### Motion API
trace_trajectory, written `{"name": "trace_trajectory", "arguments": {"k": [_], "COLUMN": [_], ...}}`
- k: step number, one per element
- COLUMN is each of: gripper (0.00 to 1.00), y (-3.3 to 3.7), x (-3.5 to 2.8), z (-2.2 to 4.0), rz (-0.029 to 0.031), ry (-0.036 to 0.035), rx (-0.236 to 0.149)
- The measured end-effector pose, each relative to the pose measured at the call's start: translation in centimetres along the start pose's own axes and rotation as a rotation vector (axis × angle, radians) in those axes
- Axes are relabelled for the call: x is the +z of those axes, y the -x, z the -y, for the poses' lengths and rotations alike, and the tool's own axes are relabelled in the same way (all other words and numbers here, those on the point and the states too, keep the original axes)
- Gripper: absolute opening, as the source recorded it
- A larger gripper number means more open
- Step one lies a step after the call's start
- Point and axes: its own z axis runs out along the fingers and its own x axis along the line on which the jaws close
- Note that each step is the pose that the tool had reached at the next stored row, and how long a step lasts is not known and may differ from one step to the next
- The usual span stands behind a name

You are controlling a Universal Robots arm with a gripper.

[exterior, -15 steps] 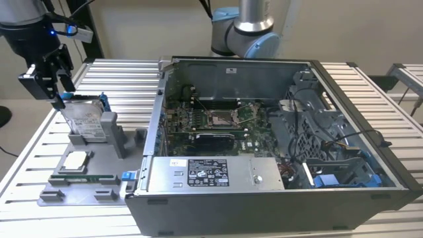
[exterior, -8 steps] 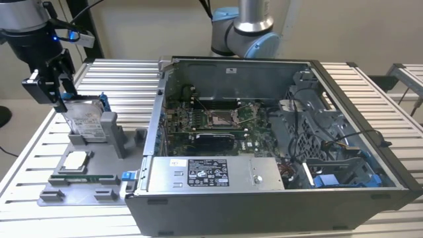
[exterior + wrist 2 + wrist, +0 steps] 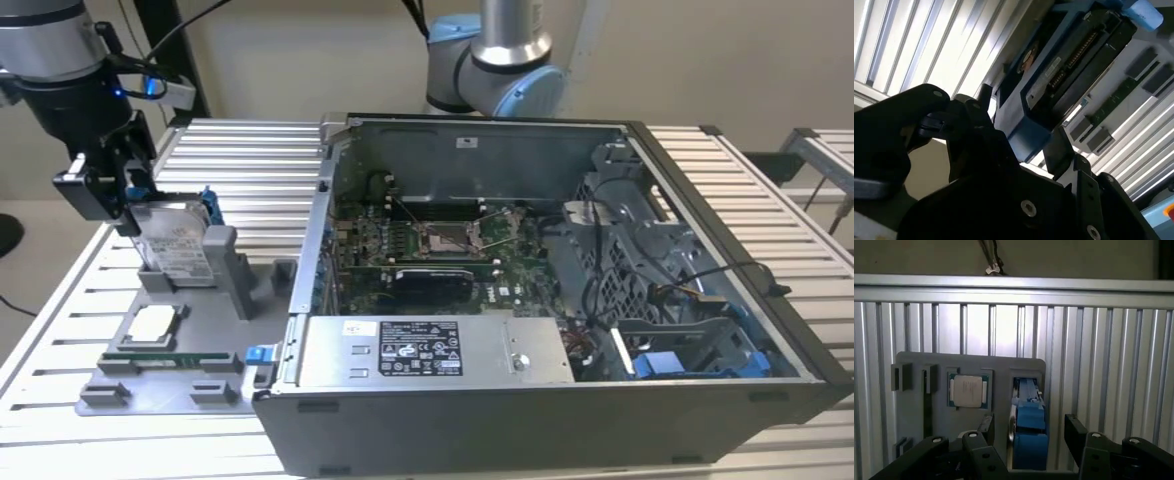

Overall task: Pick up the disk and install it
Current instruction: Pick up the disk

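Two claw (image 3: 1030,426) fingers stand wide, straddling the disk (image 3: 176,240), which sits upright in its grey holder (image 3: 220,330) on the surface (image 3: 247,160). Best to centre first, then close squarely on its flat faces.

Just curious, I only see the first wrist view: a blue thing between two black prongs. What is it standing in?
Observer: In the exterior view the disk stands upright in a grey holder on the tray, the tool at its top.
Operator: What's beside the tray?
Observer: An open computer case, to the exterior view's right of it.
Operator: And the disk's end?
Observer: The second wrist view shows a row of connector pins.
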Motion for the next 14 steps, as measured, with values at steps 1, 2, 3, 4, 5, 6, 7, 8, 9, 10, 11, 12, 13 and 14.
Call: {"name": "trace_trajectory", "arguments": {"k": [1, 2, 3, 4, 5, 6, 7, 8, 9, 10, 11, 12, 13, 14], "gripper": [1.0, 1.0, 1.0, 1.0, 1.0, 1.0, 1.0, 1.0, 1.0, 1.0, 1.0, 1.0, 1.0, 1.0], "y": [0.0, 0.0, 0.01, 0.01, 0.01, 0.01, 0.02, 0.02, 0.02, 0.02, 0.02, 0.02, 0.02, 0.02], "x": [0.16, 0.33, 0.5, 0.67, 0.83, 0.93, 1.01, 1.08, 1.18, 1.24, 1.24, 1.24, 1.24, 1.25], "z": [0.0, -0.01, -0.01, -0.01, -0.01, -0.02, -0.02, -0.02, -0.02, -0.02, -0.02, -0.03, -0.02, -0.02], "rz": [0.0, 0.0, -0.0001, -0.0001, -0.0001, -0.0001, 0.0, 0.0, 0.0, 0.0, -0.0001, -0.0002, -0.0002, -0.0001], "ry": [0.0, 0.0001, 0.0002, 0.0002, 0.0001, 0.0002, 0.0001, 0.0001, 0.0001, 0.0, 0.0002, 0.0004, 0.0004, 0.0003], "rx": [0.0, 0.0, 0.0, 0.0, 0.0, 0.0, 0.0, 0.0, 0.0, 0.0, 0.0, 0.0, 0.0, 0.0]}}
